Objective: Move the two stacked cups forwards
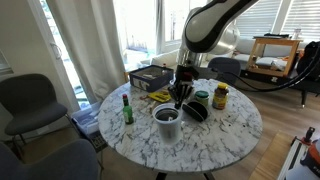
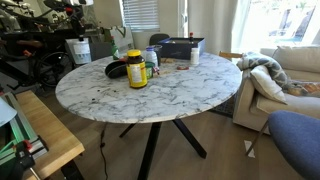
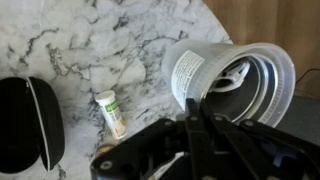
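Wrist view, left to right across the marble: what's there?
black rounded object → small white-and-green bottle → stacked cups

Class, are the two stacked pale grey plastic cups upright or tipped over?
Upright: the two stacked cups hang base-down from the gripper above the round marble table, dark rim facing up.

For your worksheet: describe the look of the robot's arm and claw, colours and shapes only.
The arm has rounded, glossy white links with a black band at the joint. The claw is black, and the wrist view shows dark, angular linkages. No markings are legible.
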Tool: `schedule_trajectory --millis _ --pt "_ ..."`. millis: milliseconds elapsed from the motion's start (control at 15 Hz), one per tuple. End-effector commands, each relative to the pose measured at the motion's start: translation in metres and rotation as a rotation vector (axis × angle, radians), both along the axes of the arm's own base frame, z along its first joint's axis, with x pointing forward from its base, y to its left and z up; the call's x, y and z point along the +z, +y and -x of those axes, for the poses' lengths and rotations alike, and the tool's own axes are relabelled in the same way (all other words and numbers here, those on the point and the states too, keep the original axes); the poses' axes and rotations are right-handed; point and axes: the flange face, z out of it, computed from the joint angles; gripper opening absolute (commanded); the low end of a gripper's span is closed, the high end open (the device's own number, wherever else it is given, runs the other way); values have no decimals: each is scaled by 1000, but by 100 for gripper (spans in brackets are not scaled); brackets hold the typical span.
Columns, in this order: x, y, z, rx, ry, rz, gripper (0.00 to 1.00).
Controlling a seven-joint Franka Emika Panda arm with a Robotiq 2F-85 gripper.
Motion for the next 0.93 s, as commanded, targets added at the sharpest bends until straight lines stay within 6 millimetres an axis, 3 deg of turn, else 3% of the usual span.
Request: schedule_trajectory --millis 0,267,600,867 --pt "-22 -19 -7 -34 36 -78 1" --pt "-26 -21 -11 -35 26 -71 1" --pt "-9 -26 -20 -44 -82 -9 1" --pt "-6 -22 -24 -36 -110 4 1"
